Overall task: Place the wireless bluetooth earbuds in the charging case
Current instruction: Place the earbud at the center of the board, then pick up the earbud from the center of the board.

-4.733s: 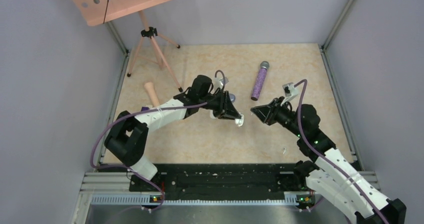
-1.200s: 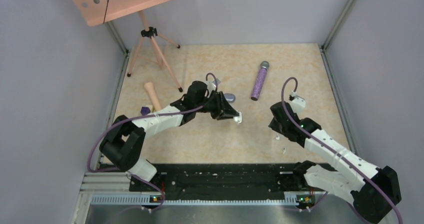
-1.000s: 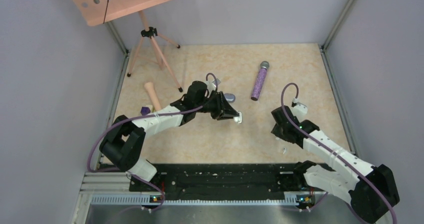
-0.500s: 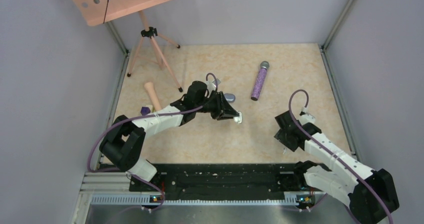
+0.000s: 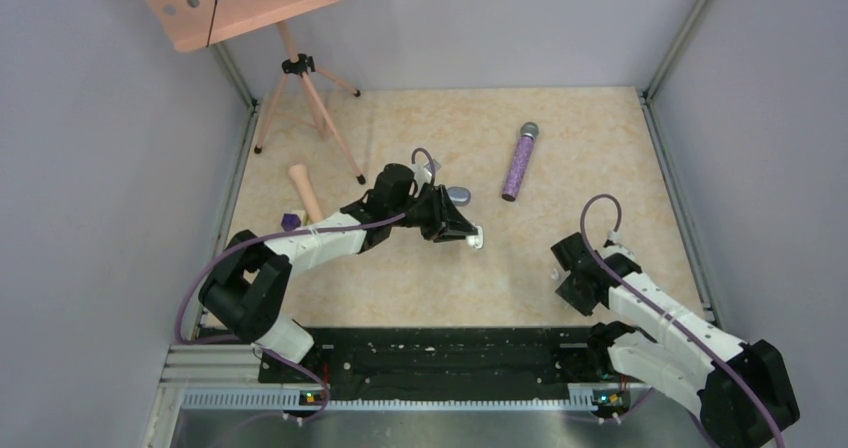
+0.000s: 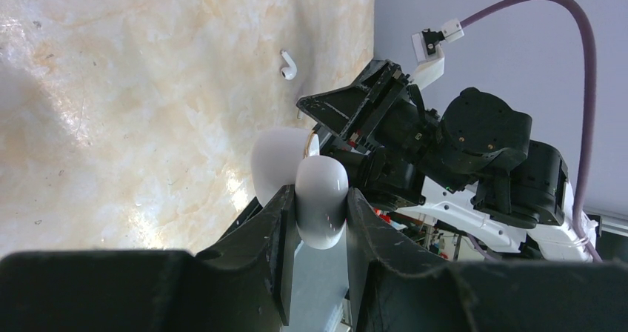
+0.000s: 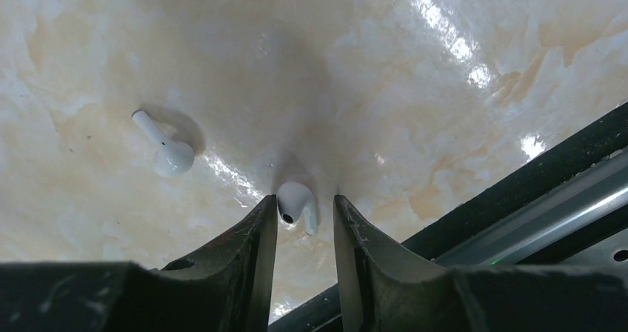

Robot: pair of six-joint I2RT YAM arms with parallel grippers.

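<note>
At the near edge of the bench (image 7: 459, 80), the right claw (image 7: 302, 202) stands with its jaws apart around one white earbud (image 7: 296, 201), not yet pinching it; a second earbud (image 7: 169, 155) lies just beside. Farther back the left claw (image 5: 468, 232) is clamped on the open charging case (image 6: 321, 202). Pickup is the step in hand, I'd judge: next, close gently on the bud, lift, and carry it to the case.
</note>
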